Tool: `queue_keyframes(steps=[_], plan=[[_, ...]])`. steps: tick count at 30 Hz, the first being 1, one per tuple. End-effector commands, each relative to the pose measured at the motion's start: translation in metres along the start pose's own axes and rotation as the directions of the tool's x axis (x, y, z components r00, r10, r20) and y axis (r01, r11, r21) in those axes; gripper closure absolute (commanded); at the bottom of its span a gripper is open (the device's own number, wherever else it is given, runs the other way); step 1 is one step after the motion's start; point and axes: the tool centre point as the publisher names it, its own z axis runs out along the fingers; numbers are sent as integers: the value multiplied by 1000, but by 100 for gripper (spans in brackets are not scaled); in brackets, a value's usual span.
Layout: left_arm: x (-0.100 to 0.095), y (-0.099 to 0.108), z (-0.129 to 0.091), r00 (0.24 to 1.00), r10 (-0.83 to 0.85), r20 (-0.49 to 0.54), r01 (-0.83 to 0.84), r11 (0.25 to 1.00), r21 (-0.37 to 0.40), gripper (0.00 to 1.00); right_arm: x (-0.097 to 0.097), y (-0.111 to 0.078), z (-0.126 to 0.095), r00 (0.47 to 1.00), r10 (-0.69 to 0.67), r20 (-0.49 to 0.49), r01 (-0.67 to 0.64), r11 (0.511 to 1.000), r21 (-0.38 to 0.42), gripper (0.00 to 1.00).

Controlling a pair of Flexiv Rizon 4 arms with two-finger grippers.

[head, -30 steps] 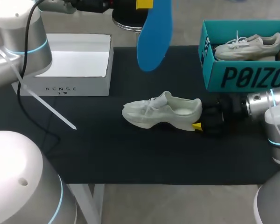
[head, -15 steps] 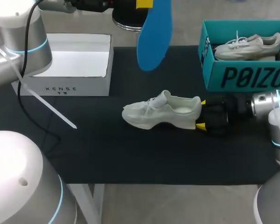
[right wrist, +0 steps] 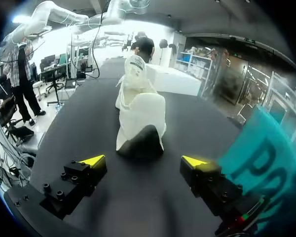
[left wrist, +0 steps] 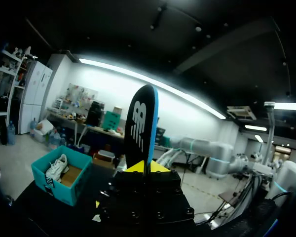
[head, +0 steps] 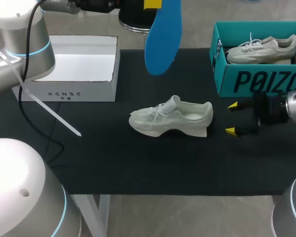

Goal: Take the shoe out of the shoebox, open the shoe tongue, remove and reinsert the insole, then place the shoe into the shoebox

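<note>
A pale cream shoe lies on its sole in the middle of the black mat, toe toward the left; in the right wrist view its heel faces my gripper. My right gripper stands open just right of the heel, apart from it, its yellow fingertips wide on both sides. High above the table's far side my left gripper is shut on the blue insole, which is held upright; in the left wrist view the insole stands on edge between the fingers. The white shoebox sits at the back left.
A teal box holding another pale shoe stands at the back right, close behind my right gripper. A white strap trails from my left arm over the mat's left part.
My right gripper has let go of the shoe's heel, opened wide and drawn back to the right. The shoe and the left arm with the insole stay put.
</note>
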Motion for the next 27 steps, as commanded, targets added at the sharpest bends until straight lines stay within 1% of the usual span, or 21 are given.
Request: queue_keyframes(steps=[1, 7, 8, 10, 11, 15, 16, 24, 27], plan=[[-1, 0, 1, 1000, 0, -1, 0, 1000, -1, 100, 6, 26, -48, 1000, 6, 6, -8, 967, 256, 0], [-1, 0, 1, 1000, 0, -1, 0, 1000, -1, 100, 1, 43, -62, 1000, -3, 4, 2, 923, 385, 0], [-1, 0, 1, 1000, 0, -1, 0, 1000, -1, 100, 0, 46, -64, 1000, -3, 3, 2, 916, 402, 0], [-1, 0, 1, 1000, 0, -1, 0, 1000, -1, 100, -1, 54, -66, 1000, -17, 15, 10, 911, 411, 0], [-1, 0, 1, 1000, 0, -1, 0, 1000, -1, 100, -1, 58, -68, 1000, -18, 15, 10, 902, 432, 0], [-1, 0, 1, 1000, 0, -1, 0, 1000, -1, 100, -3, 72, -66, 1000, -14, -5, 15, 868, 496, 0], [-1, 0, 1, 1000, 0, -1, 0, 1000, -1, 100, -3, 75, -66, 1000, -10, -15, 17, 852, 523, 0], [-1, 0, 1, 1000, 0, -1, 0, 1000, -1, 100, -8, 91, -64, 999, 3, -52, 30, 784, 620, 0], [-1, 0, 1, 1000, 0, -1, 0, 1000, -1, 100, -9, 99, -63, 998, 15, -66, 32, 749, 661, 0]])
